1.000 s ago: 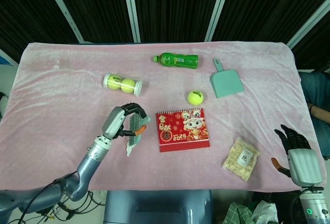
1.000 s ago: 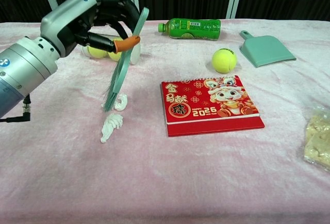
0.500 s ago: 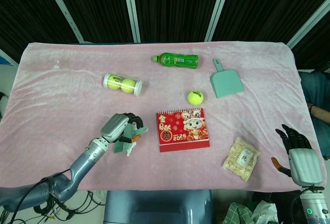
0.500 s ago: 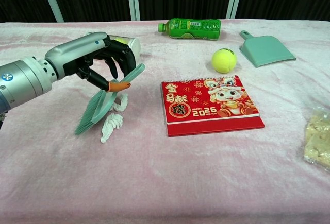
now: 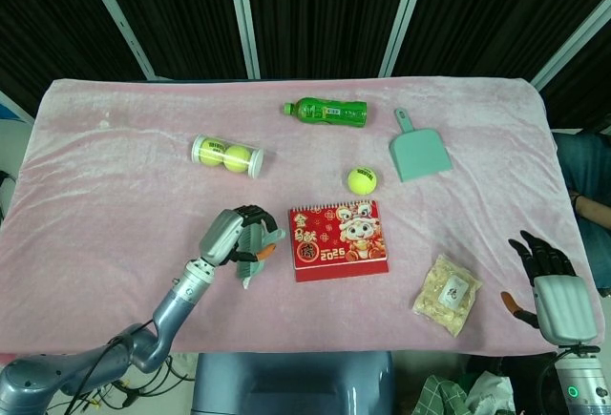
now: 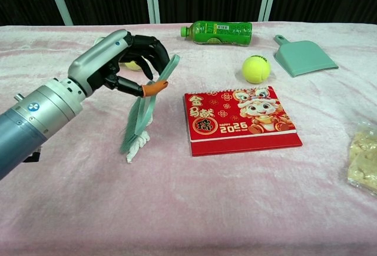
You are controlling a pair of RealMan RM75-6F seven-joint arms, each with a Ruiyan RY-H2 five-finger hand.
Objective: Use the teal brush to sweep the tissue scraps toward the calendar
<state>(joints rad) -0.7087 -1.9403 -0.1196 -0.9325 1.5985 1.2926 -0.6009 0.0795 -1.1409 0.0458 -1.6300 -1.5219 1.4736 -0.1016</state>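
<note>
Just left of the calendar [image 6: 241, 119], the brush [image 6: 143, 110] is gripped high on its stiff handle by the left hand [image 6: 126, 62], its soft bristles resting on the scraps [image 6: 136, 146], judged featherlight and easily scattered.

A green bottle [image 5: 326, 111] lies on its side at the far middle of the pink cloth [image 5: 115, 186]. A teal dustpan [image 5: 418, 153] lies to its right, handle pointing away. A loose tennis ball [image 5: 361, 180] sits near the dustpan, nearer the front. A clear tube [image 5: 227, 156] holding two tennis balls lies on its side at the left. A clear bag of pale snacks [image 5: 447, 293] rests near the front right edge
</note>
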